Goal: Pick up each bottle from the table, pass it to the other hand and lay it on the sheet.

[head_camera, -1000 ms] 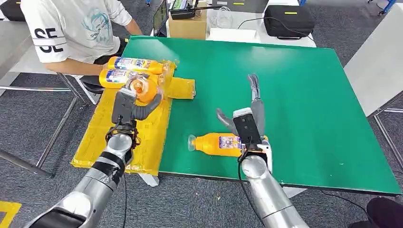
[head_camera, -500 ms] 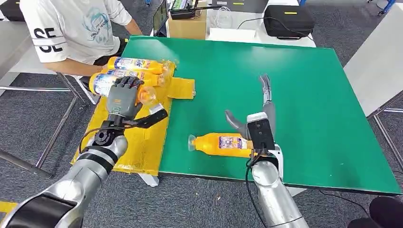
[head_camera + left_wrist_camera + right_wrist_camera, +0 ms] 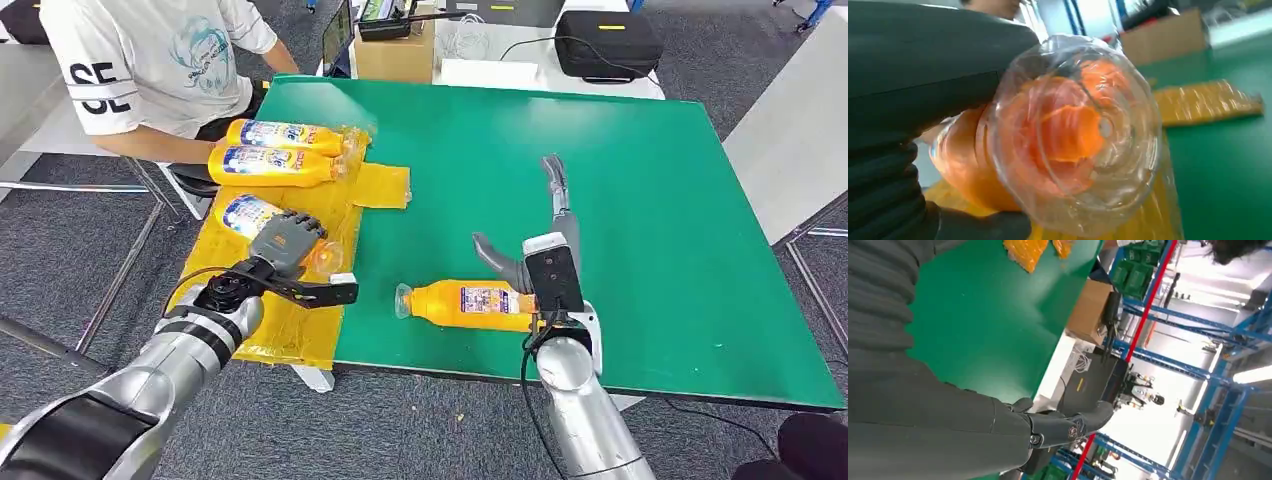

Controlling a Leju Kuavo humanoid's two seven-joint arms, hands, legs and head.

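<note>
Two silver, smooth-shelled arms end in black wrist collars with thin black cables looping beside them; the dark grey left hand (image 3: 285,243) and right hand (image 3: 540,255) have ribbed grey covers.

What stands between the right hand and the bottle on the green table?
Nothing visible. The right hand is open beside the bottle on the table, its fingers apart above the bottle's far end.

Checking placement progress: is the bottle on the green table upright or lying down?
Lying down: the bottle rests on its side on the green table.
</note>
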